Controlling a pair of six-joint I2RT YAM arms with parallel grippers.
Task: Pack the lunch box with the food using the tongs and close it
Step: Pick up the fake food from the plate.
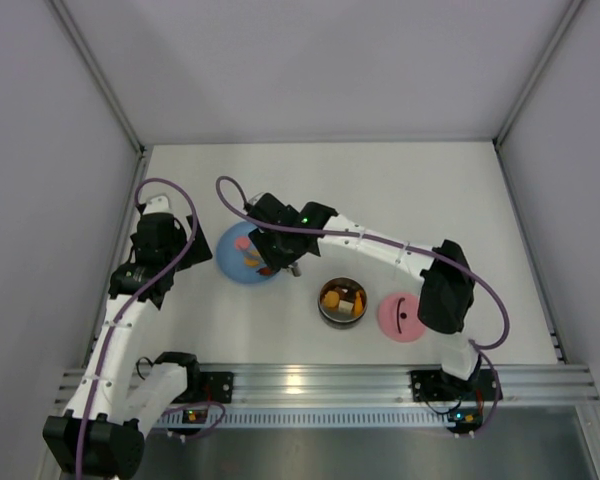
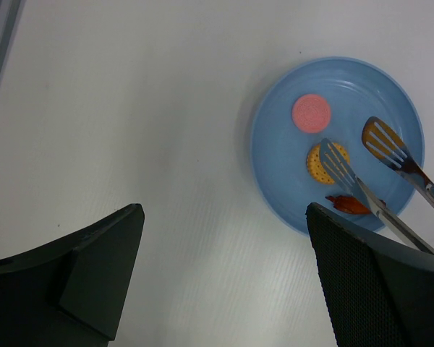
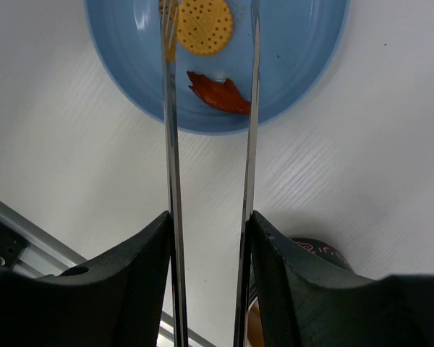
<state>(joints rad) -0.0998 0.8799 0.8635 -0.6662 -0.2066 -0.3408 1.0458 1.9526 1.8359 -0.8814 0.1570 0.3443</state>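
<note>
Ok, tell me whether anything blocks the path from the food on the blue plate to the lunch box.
Nothing visible does. Only bare table lies between the blue plate and the open lunch box; the pink lid sits beyond the box, off the route.

Looked down on a white tabletop [image 1: 430, 190], matte and finely ribbed where seen close. Was closed in on three sides by pale grey panels: a back wall [image 1: 320, 60], a left wall [image 1: 30, 200] and a right wall [image 1: 580, 220], joined at the corners by slim metal posts [image 1: 100, 75]. Was edged along the near side by a slotted aluminium rail [image 1: 310, 380]. Caught one small bright glare mid-rail; lay otherwise in soft, even light.
</note>
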